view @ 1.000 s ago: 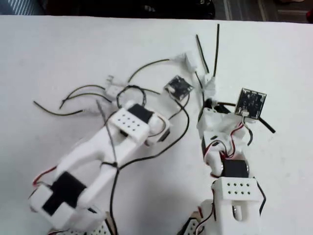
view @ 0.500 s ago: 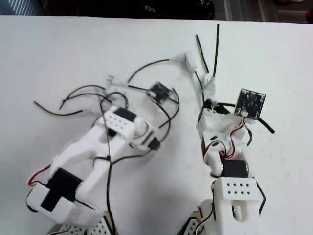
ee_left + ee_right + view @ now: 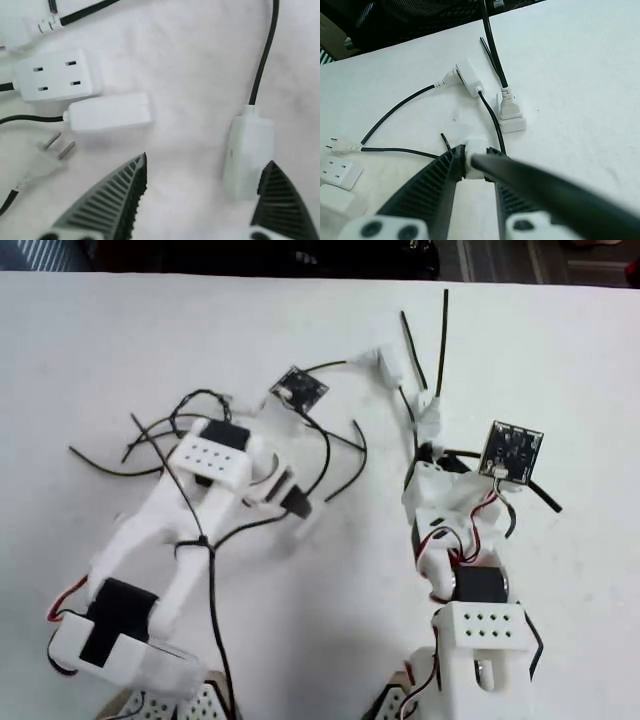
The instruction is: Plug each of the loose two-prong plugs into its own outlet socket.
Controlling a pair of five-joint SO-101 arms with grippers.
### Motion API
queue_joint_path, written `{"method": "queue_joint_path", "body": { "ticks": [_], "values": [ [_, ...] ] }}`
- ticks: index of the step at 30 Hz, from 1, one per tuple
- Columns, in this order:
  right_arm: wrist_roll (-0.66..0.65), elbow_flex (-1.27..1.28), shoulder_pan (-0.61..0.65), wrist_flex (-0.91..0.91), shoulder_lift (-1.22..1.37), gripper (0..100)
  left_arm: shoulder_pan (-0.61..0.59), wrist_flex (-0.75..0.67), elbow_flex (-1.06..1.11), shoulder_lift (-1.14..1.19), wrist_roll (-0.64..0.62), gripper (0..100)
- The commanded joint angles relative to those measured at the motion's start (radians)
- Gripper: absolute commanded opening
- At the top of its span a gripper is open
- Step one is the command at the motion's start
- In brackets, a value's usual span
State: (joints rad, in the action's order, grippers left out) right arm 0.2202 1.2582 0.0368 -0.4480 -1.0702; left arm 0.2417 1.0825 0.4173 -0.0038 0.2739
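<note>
Between the wide-open jaws of my left gripper (image 3: 206, 165) lies bare table. Just beyond its fingertips are a white outlet block (image 3: 55, 75) with two sockets, a white plug body (image 3: 107, 111) on a black cable, and a loose two-prong plug (image 3: 47, 155). Another white block (image 3: 247, 155) on a black cable lies by one finger. In the high view the left arm (image 3: 210, 460) covers this cluster. My right gripper (image 3: 475, 152) is shut on a white plug (image 3: 474, 165) with a black cable, at the table's middle right (image 3: 430, 475).
Ahead of the right gripper a white plug sits in its socket (image 3: 511, 114), and a joined white pair (image 3: 467, 75) lies farther off. Black cables (image 3: 150, 435) loop over the left side of the white table (image 3: 560, 360). Its far edge (image 3: 200, 274) is near.
The left arm has swung left and away from the table's middle, over the cluster of plug and outlet block. The right arm has kept still.
</note>
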Motion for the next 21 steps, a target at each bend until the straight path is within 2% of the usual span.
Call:
{"method": "queue_joint_path", "body": {
  "ticks": [1, 4, 7, 10, 14, 17, 21],
  "values": [
    [0.0, -0.005, -0.002, 0.022, -0.013, 1.7, -0.002, 0.015, -0.041, -0.008, 0.009, 35],
    [0.0, -0.005, -0.002, 0.022, -0.013, 1.7, -0.012, -0.006, -0.014, -0.002, 0.012, 35],
    [0.0, -0.005, -0.002, 0.022, -0.013, 1.7, -0.044, -0.092, 0.061, -0.002, 0.012, 35],
    [0.0, -0.005, -0.002, 0.022, -0.013, 1.7, -0.108, -0.183, 0.107, -0.002, 0.012, 35],
    [0.0, -0.005, -0.002, 0.022, -0.013, 1.7, -0.183, -0.204, 0.097, -0.004, 0.046, 34],
    [0.0, -0.005, -0.002, 0.022, -0.013, 1.7, -0.216, -0.161, 0.048, -0.012, 0.066, 34],
    [0.0, -0.005, -0.002, 0.022, -0.013, 1.7, -0.197, 0.041, -0.101, -0.013, 0.061, 34]
  ]
}}
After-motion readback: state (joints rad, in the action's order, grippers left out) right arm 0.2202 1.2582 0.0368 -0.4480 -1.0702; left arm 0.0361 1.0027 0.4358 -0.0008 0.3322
